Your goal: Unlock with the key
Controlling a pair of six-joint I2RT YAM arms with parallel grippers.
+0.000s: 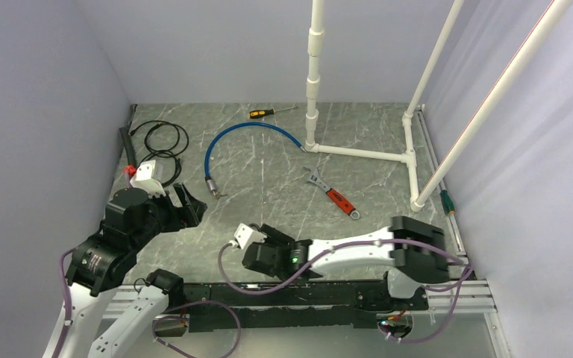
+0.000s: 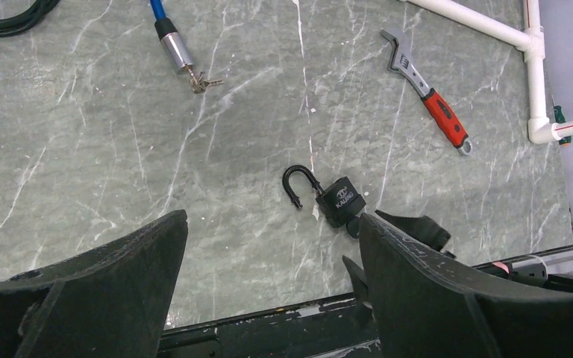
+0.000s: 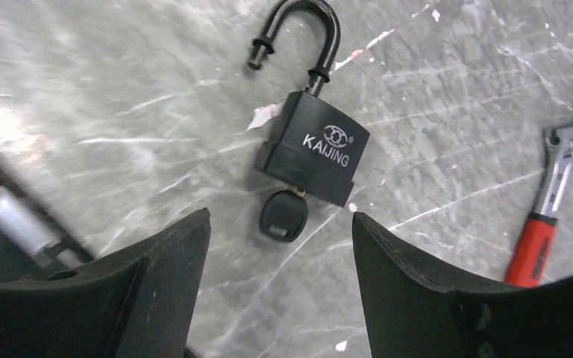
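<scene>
A black KAIJING padlock [image 3: 315, 155] lies flat on the grey marble table with its shackle [image 3: 302, 33] swung open. A key with a black head [image 3: 283, 216] is in its keyhole. My right gripper [image 3: 280, 219] is open, its jaws standing either side of the key head and not touching it. The padlock also shows in the left wrist view [image 2: 339, 203]. My left gripper [image 2: 272, 220] is open and empty, to the left of the padlock. In the top view the left gripper [image 1: 186, 205] and right gripper [image 1: 265, 237] are close together; the padlock is hidden there.
A blue cable lock [image 1: 246, 138] with small keys [image 2: 203, 82] lies further back. A red-handled wrench [image 1: 336, 195] lies right of centre. A screwdriver [image 1: 268, 112], a coiled black cable [image 1: 160, 138] and a white pipe frame [image 1: 365, 153] are at the back. Walls enclose three sides.
</scene>
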